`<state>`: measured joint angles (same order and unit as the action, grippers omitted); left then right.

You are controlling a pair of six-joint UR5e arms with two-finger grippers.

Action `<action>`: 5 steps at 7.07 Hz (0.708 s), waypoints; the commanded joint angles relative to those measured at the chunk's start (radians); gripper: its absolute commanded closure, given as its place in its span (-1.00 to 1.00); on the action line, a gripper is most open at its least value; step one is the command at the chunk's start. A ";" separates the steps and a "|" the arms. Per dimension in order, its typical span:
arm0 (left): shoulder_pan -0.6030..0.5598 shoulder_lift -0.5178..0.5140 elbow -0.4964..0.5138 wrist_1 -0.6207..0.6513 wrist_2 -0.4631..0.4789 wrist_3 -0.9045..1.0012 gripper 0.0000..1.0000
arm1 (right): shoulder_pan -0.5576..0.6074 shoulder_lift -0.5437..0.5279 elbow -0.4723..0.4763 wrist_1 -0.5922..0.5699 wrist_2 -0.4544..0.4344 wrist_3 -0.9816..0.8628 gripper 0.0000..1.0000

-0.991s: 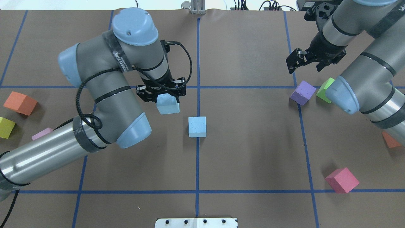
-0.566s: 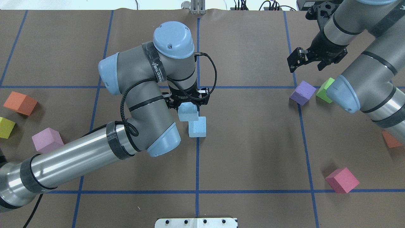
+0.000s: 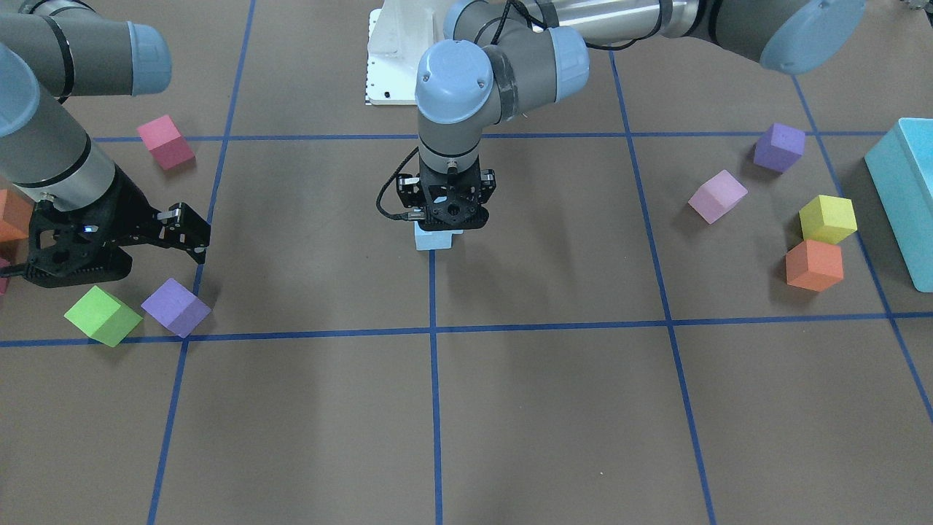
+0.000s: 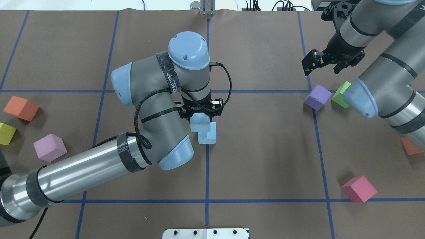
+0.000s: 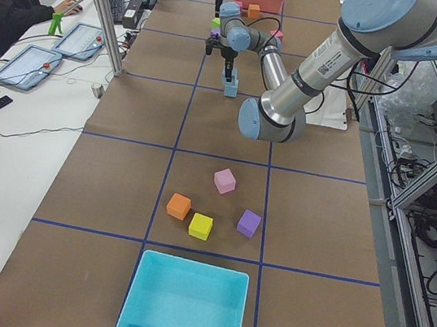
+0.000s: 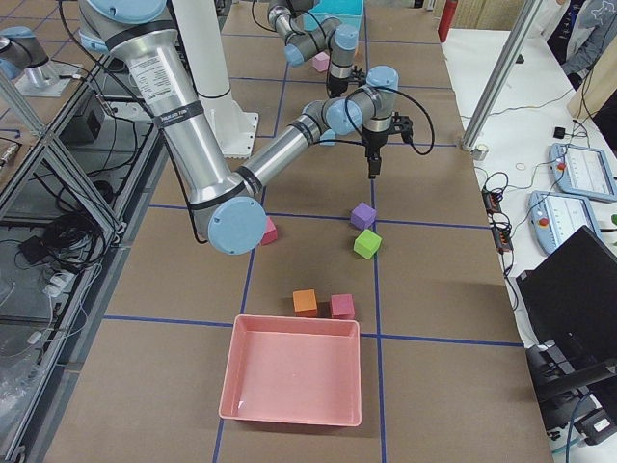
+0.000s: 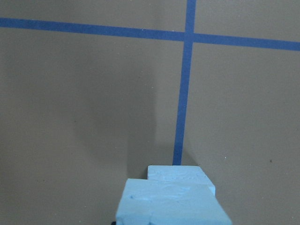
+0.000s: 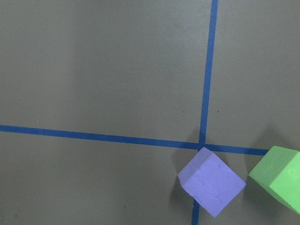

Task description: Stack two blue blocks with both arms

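Hanging straight down over the resting block (image 4: 210, 137), the left claw (image 4: 201, 114) is clamped on the held block (image 4: 198, 122); both are pale blue foam cubes. The resting block sits on the brown surface (image 4: 265, 149), on a blue tape line (image 4: 207, 172). From overhead the held block overlaps the resting block's far corner on the robot's left, so the two are not squared up. The left wrist view shows the same offset: the held block (image 7: 168, 206) is nearer the lens, with the resting block (image 7: 180, 172) showing past its far edge. Whether the two touch cannot be told. From the front, the claw's black body (image 3: 443, 219) hides most of both cubes.

The right claw (image 4: 323, 64) hovers well to the robot's right of the resting block and farther from the base, its fingers spread wide with nothing between them. Below it, also far to the right of the resting block, lie a purple cube (image 4: 318, 97) and a green cube (image 4: 342, 94), near each other; the right wrist view looks down on both.

Well to the left of the resting block lie pink (image 4: 49, 147), orange (image 4: 21, 108) and yellow (image 4: 6, 133) cubes.
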<state>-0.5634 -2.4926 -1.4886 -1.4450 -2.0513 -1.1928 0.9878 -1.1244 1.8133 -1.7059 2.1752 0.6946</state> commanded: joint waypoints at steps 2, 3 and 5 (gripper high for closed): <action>0.007 -0.009 0.011 -0.001 -0.001 -0.005 -0.36 | 0.000 0.000 0.000 0.000 0.000 0.000 -1.00; 0.007 -0.009 0.014 -0.014 -0.001 -0.025 -0.36 | 0.000 0.000 0.000 0.000 0.000 -0.001 -1.00; 0.010 -0.017 0.047 -0.055 -0.001 -0.060 -0.36 | 0.003 0.000 -0.002 0.000 0.000 -0.001 -1.00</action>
<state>-0.5548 -2.5057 -1.4582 -1.4789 -2.0524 -1.2363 0.9895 -1.1244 1.8127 -1.7058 2.1752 0.6942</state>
